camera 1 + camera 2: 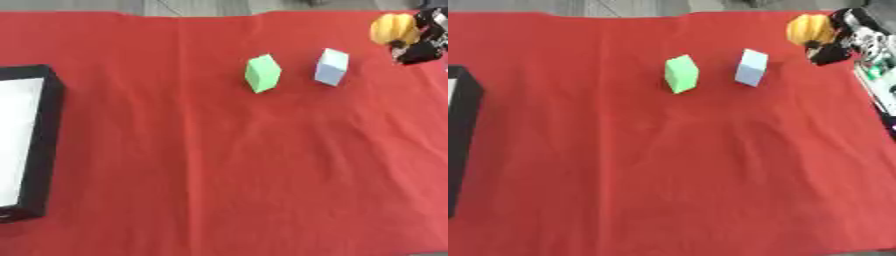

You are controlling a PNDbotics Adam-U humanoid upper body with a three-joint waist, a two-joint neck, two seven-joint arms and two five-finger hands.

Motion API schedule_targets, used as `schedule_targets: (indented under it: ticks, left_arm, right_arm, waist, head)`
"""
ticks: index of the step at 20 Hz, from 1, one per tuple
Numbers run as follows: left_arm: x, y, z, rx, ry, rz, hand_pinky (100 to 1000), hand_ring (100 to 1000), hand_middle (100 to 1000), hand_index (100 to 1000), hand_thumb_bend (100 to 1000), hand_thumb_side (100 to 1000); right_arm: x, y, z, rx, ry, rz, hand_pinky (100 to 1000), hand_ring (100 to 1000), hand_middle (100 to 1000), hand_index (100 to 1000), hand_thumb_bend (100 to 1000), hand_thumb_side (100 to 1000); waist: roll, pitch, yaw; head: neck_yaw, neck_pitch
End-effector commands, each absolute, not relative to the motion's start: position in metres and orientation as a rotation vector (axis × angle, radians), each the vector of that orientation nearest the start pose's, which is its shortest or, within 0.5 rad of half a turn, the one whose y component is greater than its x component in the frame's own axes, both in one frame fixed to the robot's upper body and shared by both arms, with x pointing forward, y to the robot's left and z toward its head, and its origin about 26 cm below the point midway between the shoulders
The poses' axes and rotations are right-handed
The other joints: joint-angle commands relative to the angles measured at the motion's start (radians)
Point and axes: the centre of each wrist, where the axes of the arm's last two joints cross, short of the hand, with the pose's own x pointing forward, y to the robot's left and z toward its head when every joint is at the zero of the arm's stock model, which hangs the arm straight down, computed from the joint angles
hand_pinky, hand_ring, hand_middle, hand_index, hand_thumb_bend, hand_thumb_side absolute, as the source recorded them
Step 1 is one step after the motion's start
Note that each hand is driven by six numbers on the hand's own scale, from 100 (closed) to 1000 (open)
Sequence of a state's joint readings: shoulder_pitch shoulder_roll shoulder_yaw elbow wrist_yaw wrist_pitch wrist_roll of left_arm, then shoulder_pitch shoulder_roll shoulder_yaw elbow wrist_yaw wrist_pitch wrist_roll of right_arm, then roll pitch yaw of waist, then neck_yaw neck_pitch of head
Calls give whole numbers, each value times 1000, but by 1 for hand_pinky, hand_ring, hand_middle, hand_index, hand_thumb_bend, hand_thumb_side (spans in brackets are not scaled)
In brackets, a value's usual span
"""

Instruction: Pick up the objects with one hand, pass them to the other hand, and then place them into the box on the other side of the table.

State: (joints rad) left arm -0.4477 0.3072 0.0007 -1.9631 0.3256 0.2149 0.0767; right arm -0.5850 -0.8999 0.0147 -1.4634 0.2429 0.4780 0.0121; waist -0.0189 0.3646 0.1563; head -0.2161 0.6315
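Red cloth [227, 165] covers the whole table as the robot's right hand [843, 42] holds a rounded yellow-orange object [809, 29] at the far right corner, its dark fingers curled against the object's right side. The object is already clear of the cloth. A green block [681, 73] and a pale blue block [752, 67] stand untouched near the far middle of the table, just beside each other but apart. The black-walled box with a white floor [45, 145] waits at the left edge, well apart from all three objects. The left hand shows in neither view.

The step in hand appears to be the first pick. To do it well, the right hand would need the yellow-orange object seated between fingers and thumb while it is lifted, since a rounded shape may roll out of a partial grasp. It should then carry the object toward the table's middle, passing clear of the two blocks, and leave one side exposed so the left hand can take it for the trip to the box
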Motion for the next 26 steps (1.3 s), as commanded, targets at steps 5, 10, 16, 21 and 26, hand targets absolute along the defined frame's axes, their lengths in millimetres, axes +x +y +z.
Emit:
schedule_targets:
  ticks: [5,10,16,21,26]
  left_arm:
    - [310,243,261,-144,-2215,-358,838,818,794,747,137,861]
    - [309,238,275,-68,-2247,-469,835,817,793,744,101,845]
    - [308,233,287,-41,-2285,-568,833,817,794,745,100,835]
    - [308,229,294,-43,-2314,-620,833,818,796,747,100,829]
    - [306,224,309,-37,-2348,-714,831,819,797,751,100,813]
  right_arm:
    - [342,-347,280,-1013,-1694,441,787,637,626,659,100,252]
    - [328,-308,266,-911,-1811,365,773,624,625,662,100,388]
    - [316,-267,260,-781,-1940,309,761,612,623,663,100,437]
    - [312,-237,252,-700,-1999,279,757,610,623,663,100,449]
    - [314,-212,241,-626,-2006,339,756,610,625,666,100,462]
  waist:
    - [14,-40,0]
    - [24,-50,3]
    - [31,-61,5]
    - [31,-67,8]
    - [33,-76,15]
  head:
    - [7,13]
    - [10,23]
    - [14,32]
    - [21,44]
    - [19,52]
